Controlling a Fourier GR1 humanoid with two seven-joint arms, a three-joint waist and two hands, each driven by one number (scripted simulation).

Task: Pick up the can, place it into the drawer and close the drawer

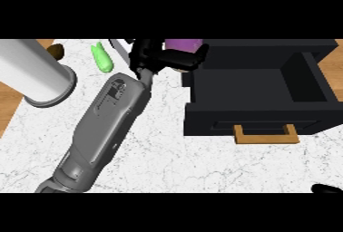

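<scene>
Head view, counter (201, 167) of white marble pattern, wooden floor showing past its left and right edges. Item one: can (182, 45), purple body, only its upper part visible, a pale end just showing below the fingers; located at the far edge of the counter, just left of the drawer's rear left corner. Item two: left robot hand (164, 56), black, on a grey forearm running diagonally from the near left edge toward the far edge; fingers curled round the can, covering most of its lower portion. Item three: drawer (258, 120), black, pulled open, occupying the right half of the counter, interior dark, tan handle (265, 135) on the front face toward the near edge. Item four: white cylinder (36, 70) with grey rim, at the far left corner. Item five: green object (102, 58), elongated, near the far edge between cylinder and hand. Item six: right robot hand (327, 189), a small black portion only at the near right corner; finger position cannot be told.
</scene>
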